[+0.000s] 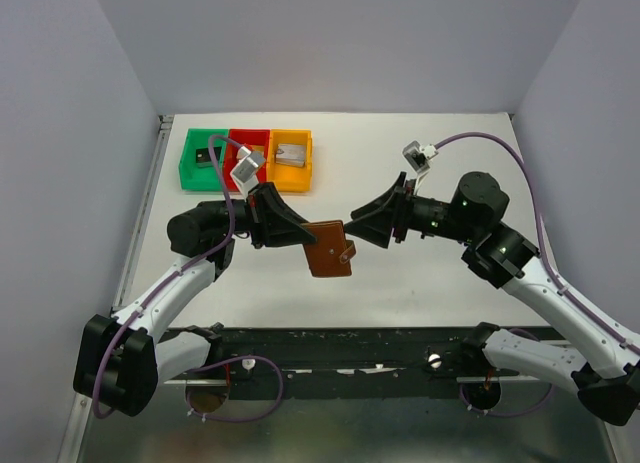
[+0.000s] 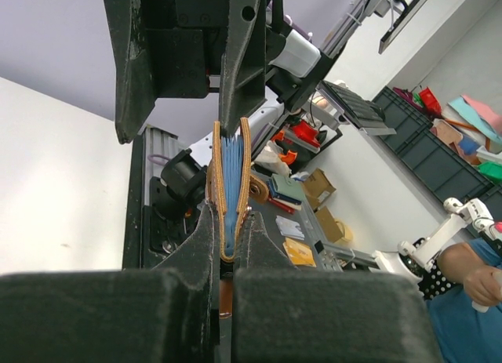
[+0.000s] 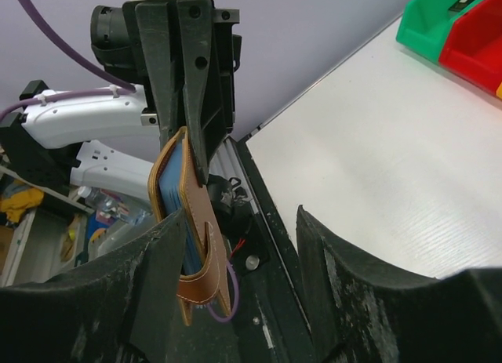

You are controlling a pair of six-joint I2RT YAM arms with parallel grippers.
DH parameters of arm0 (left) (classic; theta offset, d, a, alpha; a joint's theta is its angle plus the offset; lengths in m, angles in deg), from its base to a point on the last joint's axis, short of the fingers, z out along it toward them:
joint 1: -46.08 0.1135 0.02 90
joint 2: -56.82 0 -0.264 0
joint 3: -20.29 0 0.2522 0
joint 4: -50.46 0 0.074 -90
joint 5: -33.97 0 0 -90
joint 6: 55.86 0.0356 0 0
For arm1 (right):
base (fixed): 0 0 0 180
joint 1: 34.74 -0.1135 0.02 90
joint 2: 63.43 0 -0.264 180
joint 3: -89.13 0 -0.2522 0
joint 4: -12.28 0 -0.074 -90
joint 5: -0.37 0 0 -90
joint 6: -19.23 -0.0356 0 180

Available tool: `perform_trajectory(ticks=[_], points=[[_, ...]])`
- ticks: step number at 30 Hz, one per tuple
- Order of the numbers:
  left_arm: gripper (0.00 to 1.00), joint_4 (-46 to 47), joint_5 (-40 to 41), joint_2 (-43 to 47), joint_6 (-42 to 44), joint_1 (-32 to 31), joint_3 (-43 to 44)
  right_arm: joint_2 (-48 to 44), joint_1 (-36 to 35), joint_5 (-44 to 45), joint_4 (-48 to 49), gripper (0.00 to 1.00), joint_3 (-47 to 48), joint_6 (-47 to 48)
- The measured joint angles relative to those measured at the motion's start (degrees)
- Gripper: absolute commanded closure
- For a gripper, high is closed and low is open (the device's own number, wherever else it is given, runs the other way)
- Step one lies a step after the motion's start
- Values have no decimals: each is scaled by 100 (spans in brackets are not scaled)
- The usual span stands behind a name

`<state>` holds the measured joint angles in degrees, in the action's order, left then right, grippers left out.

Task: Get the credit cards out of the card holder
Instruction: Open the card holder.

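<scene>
No writing, label, brand or number can be read in any view. The card holder (image 1: 328, 248) shows plain brown leather, stitching, a strap and blue inner sleeves. The boxes and packets (image 2: 292, 192) far behind it in the left wrist view are too small and blurred to read.

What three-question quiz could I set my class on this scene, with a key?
1. True or false: the left gripper is shut on the card holder.
2. Pick one: the right gripper is A) open beside the card holder, B) shut on a card, C) inside a tray.
3. Fill in: the three trays at the far left of the table are green, red and ____.
Key: 1 true; 2 A; 3 orange.
</scene>
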<state>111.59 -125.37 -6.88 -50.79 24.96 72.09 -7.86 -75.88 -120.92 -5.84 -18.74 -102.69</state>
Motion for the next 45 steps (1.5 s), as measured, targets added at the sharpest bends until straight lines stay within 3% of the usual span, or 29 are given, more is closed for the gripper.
perform_trajectory(ticks=[10,20,30,32,37,40,41,45], points=[[100,0,-39,-42,-2,4,136,293,13,-575,72,36,28,-20],[100,96,-177,-219,-22,-2,363,553,42,-1115,37,48,319,76],[100,173,-372,-549,-17,-109,529,636,39,-1386,-258,90,439,223],[96,170,-380,-573,-13,-109,529,623,39,-1366,-317,100,439,262],[85,166,-302,-581,116,-101,426,562,9,-1093,-695,100,557,463],[68,146,-138,-557,323,-76,262,555,-63,-702,-1080,100,678,678],[67,118,-52,-522,470,-59,181,557,-90,-549,-1220,100,726,765],[62,-911,452,-146,1438,42,-28,560,-188,122,-1910,100,1005,1051]])
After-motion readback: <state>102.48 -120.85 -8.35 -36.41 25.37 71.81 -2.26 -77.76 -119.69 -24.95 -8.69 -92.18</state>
